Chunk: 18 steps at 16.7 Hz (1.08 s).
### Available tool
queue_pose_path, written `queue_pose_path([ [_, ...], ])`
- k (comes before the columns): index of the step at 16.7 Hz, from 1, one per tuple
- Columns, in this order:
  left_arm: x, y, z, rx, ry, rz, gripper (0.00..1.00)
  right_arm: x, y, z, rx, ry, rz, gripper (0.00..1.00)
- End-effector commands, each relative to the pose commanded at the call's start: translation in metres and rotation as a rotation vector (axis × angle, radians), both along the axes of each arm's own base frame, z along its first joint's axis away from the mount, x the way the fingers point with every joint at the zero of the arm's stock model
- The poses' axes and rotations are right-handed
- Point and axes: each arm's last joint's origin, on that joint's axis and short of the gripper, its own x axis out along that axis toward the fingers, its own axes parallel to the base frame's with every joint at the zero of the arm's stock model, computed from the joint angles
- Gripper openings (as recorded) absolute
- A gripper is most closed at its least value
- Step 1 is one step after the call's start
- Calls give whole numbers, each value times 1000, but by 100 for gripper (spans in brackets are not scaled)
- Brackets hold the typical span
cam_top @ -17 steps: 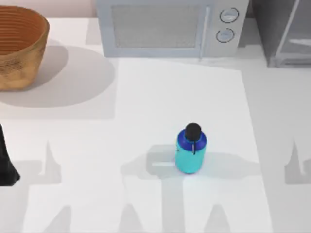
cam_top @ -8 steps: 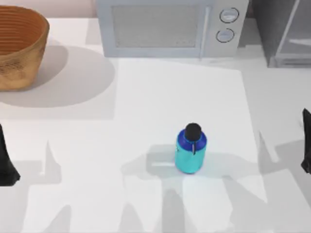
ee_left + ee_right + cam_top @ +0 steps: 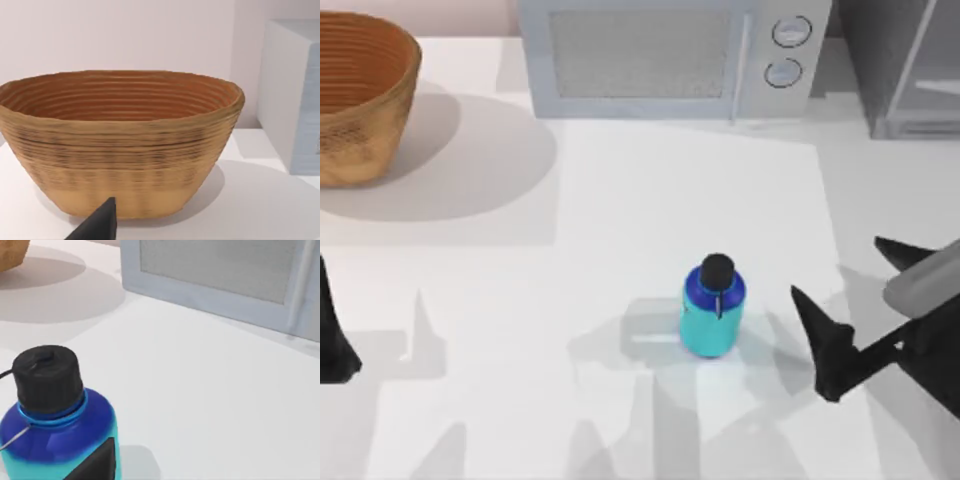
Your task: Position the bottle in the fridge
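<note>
Right tool (image 3: 860,300), fingers spread wide, sits just right of the upright bottle (image 3: 713,312), apparently not touching.

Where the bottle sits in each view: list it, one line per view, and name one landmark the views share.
Top view: the bottle stands upright on the table, right of centre, in front of the microwave, with the right tool close on its right.
Left wrist view: not in it.
Right wrist view: the bottle is close up in the lower left corner.
Shared landmark: the microwave, also at and.
</note>
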Motion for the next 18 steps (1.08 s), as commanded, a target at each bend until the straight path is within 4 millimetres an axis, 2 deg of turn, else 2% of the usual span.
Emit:
queue_pose_path([
  [4, 0, 0, 0, 0, 0, 0, 100, -2, 25, -28, -10, 23, 121, 100],
  [8, 0, 0, 0, 0, 0, 0, 100, -7, 40, -46, -4, 15, 198, 100],
  [15, 0, 0, 0, 0, 0, 0, 100, -8, 42, -51, -5, 16, 213, 100],
  [18, 0, 0, 0, 0, 0, 0, 100, -2, 49, -52, -3, 14, 217, 100],
])
